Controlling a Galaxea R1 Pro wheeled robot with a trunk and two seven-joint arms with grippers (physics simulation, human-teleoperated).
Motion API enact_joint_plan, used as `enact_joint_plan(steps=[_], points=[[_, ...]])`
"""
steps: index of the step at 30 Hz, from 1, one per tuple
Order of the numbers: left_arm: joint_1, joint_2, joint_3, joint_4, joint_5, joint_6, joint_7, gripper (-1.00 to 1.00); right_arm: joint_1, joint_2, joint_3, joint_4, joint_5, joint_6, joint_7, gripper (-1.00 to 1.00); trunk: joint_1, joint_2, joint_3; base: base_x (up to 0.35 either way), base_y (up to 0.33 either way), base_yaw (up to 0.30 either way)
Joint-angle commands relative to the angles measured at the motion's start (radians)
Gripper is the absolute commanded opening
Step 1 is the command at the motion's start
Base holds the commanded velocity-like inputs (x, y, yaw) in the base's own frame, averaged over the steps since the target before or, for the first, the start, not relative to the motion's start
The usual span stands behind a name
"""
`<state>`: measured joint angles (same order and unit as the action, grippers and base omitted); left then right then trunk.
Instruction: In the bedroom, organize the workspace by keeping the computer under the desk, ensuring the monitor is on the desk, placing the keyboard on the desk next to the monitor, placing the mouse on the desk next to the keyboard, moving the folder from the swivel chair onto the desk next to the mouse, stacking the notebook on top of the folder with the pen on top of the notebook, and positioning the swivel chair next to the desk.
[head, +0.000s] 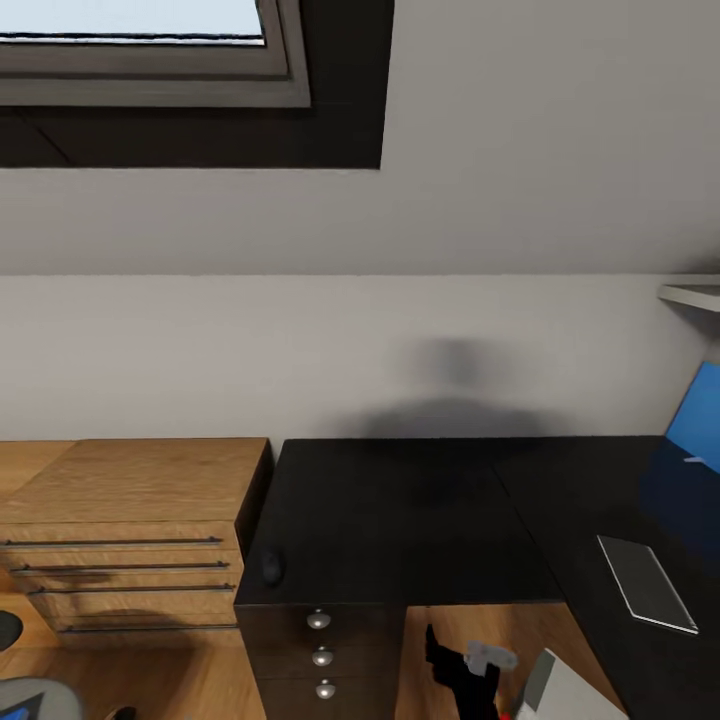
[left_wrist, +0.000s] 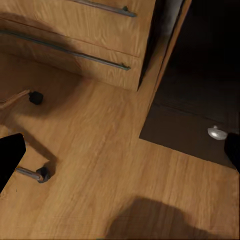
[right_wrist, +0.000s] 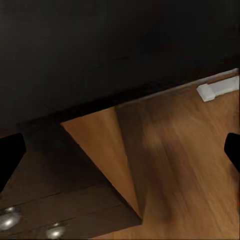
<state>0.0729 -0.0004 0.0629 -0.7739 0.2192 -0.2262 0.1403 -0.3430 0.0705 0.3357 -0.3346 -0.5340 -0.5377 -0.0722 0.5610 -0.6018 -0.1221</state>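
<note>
The black-topped desk (head: 420, 510) spans the head view, with its three-knob drawer unit (head: 320, 655) below the left front corner. A dark mouse (head: 272, 567) lies on that corner. A flat grey slab that looks like the keyboard (head: 647, 582) rests on the desk's right wing. The light grey computer (head: 570, 692) shows under the desk at the lower edge. A grey piece of the swivel chair (head: 40, 700) peeks in at the lower left, with a bit of blue on it. My left gripper (left_wrist: 120, 155) hangs open over the floor beside two chair castors (left_wrist: 42, 175). My right gripper (right_wrist: 120, 155) is open in front of the desk's edge.
A low light-wood cabinet (head: 130, 530) with long handles stands against the desk's left side. The monitor's blue screen rises at the far right, below a white shelf edge (head: 690, 293). A white desk foot (right_wrist: 217, 90) sits on the wood floor (left_wrist: 100, 145).
</note>
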Motion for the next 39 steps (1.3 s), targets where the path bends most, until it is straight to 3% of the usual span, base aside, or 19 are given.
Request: enact_joint_plan(steps=[1,4,6,8,9,11,14,16,18,19,22,24,28,29,34,39], points=[[0.001,0.000,0.000,-0.044,0.009,0.004,0.001,1.00,0.000,-0.002,0.007,-0.044,-0.005,0.024,-0.034,1.00,-0.004,0.006,0.001,0.000,0.000,0.000],[0.001,-0.001,0.002,-0.178,0.008,0.073,0.003,1.00,0.000,-0.011,0.008,-0.198,-0.003,0.144,-0.111,1.00,-0.015,0.027,0.011,0.000,0.000,0.000],[0.001,0.002,0.008,-0.351,0.010,0.277,0.004,1.00,-0.001,-0.024,0.006,-0.367,0.020,0.308,-0.161,1.00,-0.023,0.041,0.017,0.000,0.000,0.000],[0.001,0.002,0.017,-0.430,0.011,0.371,0.005,1.00,-0.001,-0.026,0.005,-0.421,0.038,0.377,-0.172,1.00,-0.030,0.055,0.023,0.000,0.000,0.000],[0.001,0.001,0.032,-0.519,0.012,0.459,0.006,1.00,-0.003,-0.024,0.003,-0.478,0.058,0.472,-0.191,1.00,-0.034,0.062,0.026,0.000,0.000,0.000],[0.001,0.001,0.048,-0.620,0.014,0.547,0.006,1.00,-0.018,-0.016,0.003,-0.543,0.080,0.612,-0.229,1.00,-0.042,0.076,0.033,0.000,0.000,0.000],[0.000,0.001,0.057,-0.681,0.021,0.596,0.007,1.00,-0.063,-0.003,0.002,-0.571,0.090,0.715,-0.264,1.00,-0.053,0.097,0.042,0.000,0.000,0.000],[-0.004,0.000,0.061,-0.714,0.042,0.638,0.008,1.00,-0.132,0.012,0.002,-0.559,0.095,0.782,-0.283,1.00,-0.061,0.111,0.048,0.000,0.000,0.000],[-0.033,0.001,0.065,-0.737,0.100,0.727,0.008,1.00,-0.247,0.029,0.002,-0.451,0.093,0.832,-0.295,1.00,-0.069,0.125,0.055,0.000,0.000,0.000],[-0.042,0.003,0.066,-0.741,0.122,0.753,0.009,1.00,-0.283,0.036,0.002,-0.399,0.090,0.841,-0.296,1.00,-0.073,0.132,0.058,0.000,0.000,0.000],[-0.049,0.007,0.073,-0.746,0.141,0.775,0.009,1.00,-0.318,0.049,0.007,-0.340,0.088,0.846,-0.298,1.00,-0.084,0.153,0.067,0.000,0.000,0.000],[-0.054,0.014,0.109,-0.748,0.153,0.789,0.008,1.00,-0.340,0.076,0.009,-0.299,0.091,0.845,-0.298,1.00,-0.084,0.153,0.067,0.000,0.000,0.000],[-0.057,0.019,0.161,-0.748,0.158,0.794,0.006,1.00,-0.350,0.095,0.006,-0.280,0.086,0.843,-0.299,1.00,-0.084,0.153,0.067,0.000,0.000,0.000],[-0.057,0.022,0.192,-0.748,0.159,0.795,0.004,1.00,-0.351,0.100,0.004,-0.277,0.067,0.841,-0.299,1.00,-0.084,0.153,0.067,0.000,0.000,0.000],[-0.058,0.022,0.217,-0.748,0.160,0.795,0.001,1.00,-0.351,0.104,0.008,-0.275,0.027,0.836,-0.299,1.00,-0.084,0.153,0.065,0.000,0.000,0.055],[-0.058,0.021,0.220,-0.749,0.160,0.794,0.001,1.00,-0.345,0.104,0.030,-0.273,0.022,0.834,-0.301,1.00,-0.084,0.153,0.060,0.000,0.000,0.149]])
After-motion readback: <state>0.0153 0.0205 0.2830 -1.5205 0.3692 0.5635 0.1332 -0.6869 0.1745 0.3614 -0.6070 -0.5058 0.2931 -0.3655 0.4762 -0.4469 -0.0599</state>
